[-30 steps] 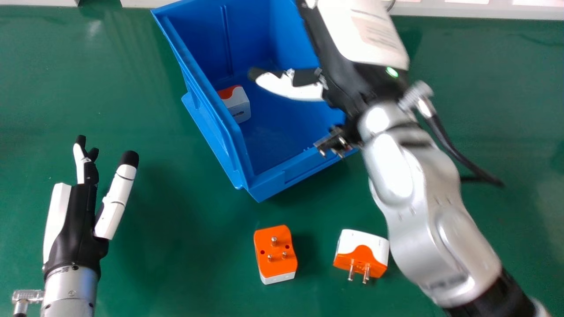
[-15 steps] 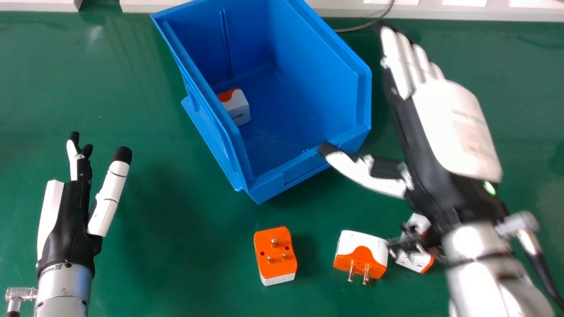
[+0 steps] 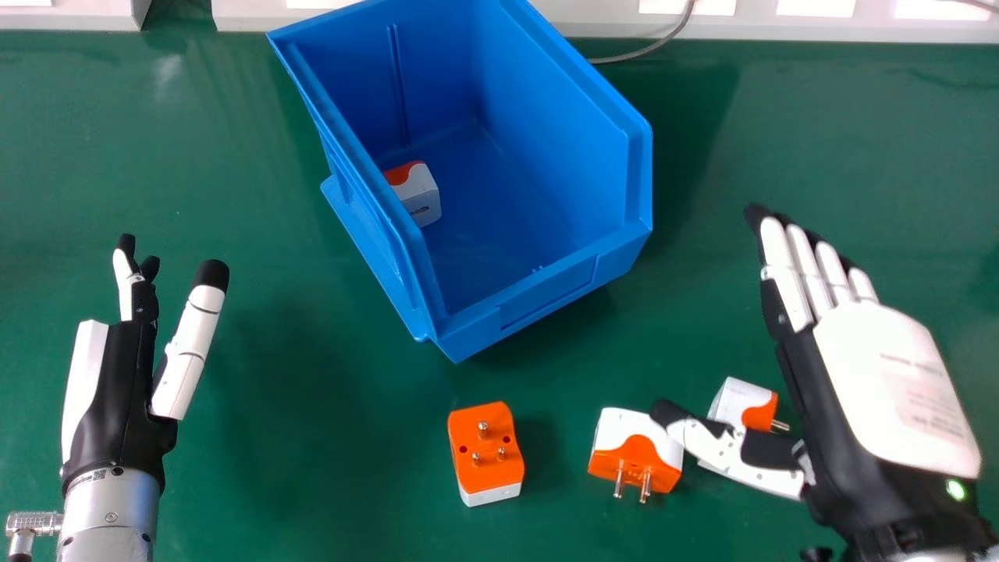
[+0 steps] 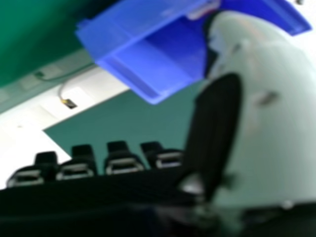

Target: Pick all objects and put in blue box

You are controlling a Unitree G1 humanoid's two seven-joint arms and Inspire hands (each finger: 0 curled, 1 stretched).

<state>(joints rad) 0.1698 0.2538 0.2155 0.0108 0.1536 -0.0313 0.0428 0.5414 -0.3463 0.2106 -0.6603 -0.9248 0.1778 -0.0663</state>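
In the head view my right hand [image 3: 882, 375] is over the table at the right, fingers straight, its thumb crossing above a white-and-orange adapter [image 3: 741, 402]. Just left of that thumb's tip lies another adapter [image 3: 636, 449], pins toward the near edge. A third adapter [image 3: 486, 453] rests pins up, below the blue box [image 3: 546, 289]. One more adapter [image 3: 417, 195] is inside the box by its left wall. My left hand [image 3: 125, 390] stands open and empty at the left. In the right hand view are my right hand [image 4: 269, 113] and the blue box [image 4: 143, 29].
The green table [image 3: 296, 468] spreads around the box. Along its far edge runs a white frame [image 3: 780, 23], with a grey cable [image 3: 648, 48] reaching from there to behind the box's right side.
My right hand has moved from over the box rightward and toward the near edge, uncovering the box and passing above the adapters. My left hand has shifted slightly left.
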